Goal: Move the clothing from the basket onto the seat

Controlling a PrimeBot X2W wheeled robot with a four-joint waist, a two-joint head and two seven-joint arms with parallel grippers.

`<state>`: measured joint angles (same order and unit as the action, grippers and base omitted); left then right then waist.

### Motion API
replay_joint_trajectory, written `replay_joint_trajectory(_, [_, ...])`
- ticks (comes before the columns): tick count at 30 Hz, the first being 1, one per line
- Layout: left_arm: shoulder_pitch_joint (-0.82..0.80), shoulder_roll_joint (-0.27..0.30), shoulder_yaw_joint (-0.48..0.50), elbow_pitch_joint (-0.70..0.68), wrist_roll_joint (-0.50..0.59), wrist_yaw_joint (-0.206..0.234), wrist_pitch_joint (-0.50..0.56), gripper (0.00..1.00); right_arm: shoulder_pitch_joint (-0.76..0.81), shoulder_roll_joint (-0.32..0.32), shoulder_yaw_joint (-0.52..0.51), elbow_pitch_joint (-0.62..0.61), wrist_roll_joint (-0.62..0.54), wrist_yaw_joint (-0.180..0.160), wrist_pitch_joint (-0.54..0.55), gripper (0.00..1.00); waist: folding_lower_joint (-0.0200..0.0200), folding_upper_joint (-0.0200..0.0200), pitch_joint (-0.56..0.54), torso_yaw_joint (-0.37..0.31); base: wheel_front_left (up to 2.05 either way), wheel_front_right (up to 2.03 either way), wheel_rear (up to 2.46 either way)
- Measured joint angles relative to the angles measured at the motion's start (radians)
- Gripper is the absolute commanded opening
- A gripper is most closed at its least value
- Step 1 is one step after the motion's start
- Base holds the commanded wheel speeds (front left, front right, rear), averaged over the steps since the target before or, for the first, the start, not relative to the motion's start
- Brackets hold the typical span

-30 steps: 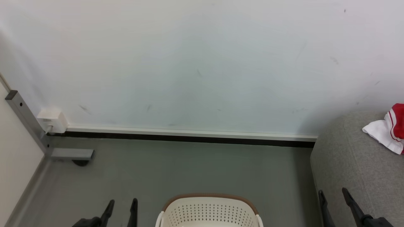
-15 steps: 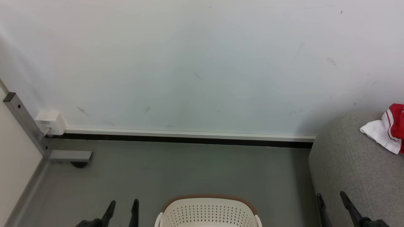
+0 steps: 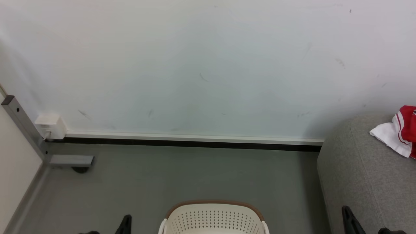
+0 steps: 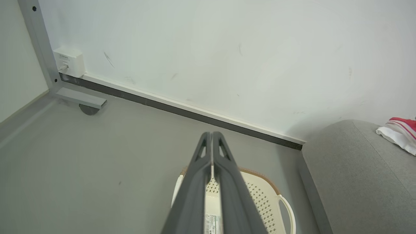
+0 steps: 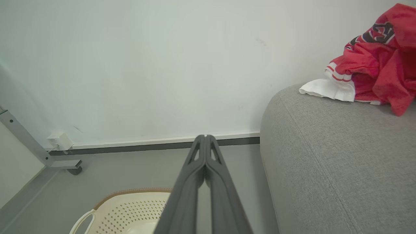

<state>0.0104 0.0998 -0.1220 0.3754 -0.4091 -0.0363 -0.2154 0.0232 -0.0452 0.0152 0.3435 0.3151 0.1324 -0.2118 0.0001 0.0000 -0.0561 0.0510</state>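
1. At the far left a slanting grey metal post (image 3: 19, 122) stands in the corner. Its flat grey foot bar (image 3: 71, 160) lies on the smooth grey floor (image 3: 182, 175).
2. A small white plastic wall box (image 3: 50, 125) sits just beside the post, low on the pale, scuffed wall (image 3: 208, 65). From it a black skirting strip (image 3: 185, 143) runs along the wall's foot to the sofa.
3. The left end effector (image 4: 212, 134) has its two long dark fingers pressed flat together and grips nothing. In the head view its tip pokes up at the bottom edge, left of the basket and apart from it.
4. The cream-white oval plastic laundry basket (image 3: 213, 221), with perforated sides and a brown woven-look rim, stands on the floor at bottom centre. It is between the two end effectors and near the sofa's end.
5. The right end effector (image 5: 205, 136) is likewise clamped tight on itself and empty. It is poised between the basket and the sofa's side.
6. The large light grey fabric sofa (image 3: 360, 175), round-edged with stitched seams, is at the right.
7. The soft red clothing (image 5: 380, 65), with white panels and striped trim, lies bunched on top of the sofa near the wall. One white panel spreads towards the sofa's rounded end, and there is lettering on an upper fold. The pile is well apart from the basket and both end effectors.
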Motion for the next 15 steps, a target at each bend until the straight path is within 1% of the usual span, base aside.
replay_joint_trajectory(15, [-0.016, -0.013, 0.046, -0.029, -0.244, -0.016, 0.063, 0.0, -0.021, 0.001, -0.024, -0.021, 0.258, 0.0, 0.063, 0.0, 0.0, 0.0, 0.007, -0.007, 0.0, 0.0, 0.0])
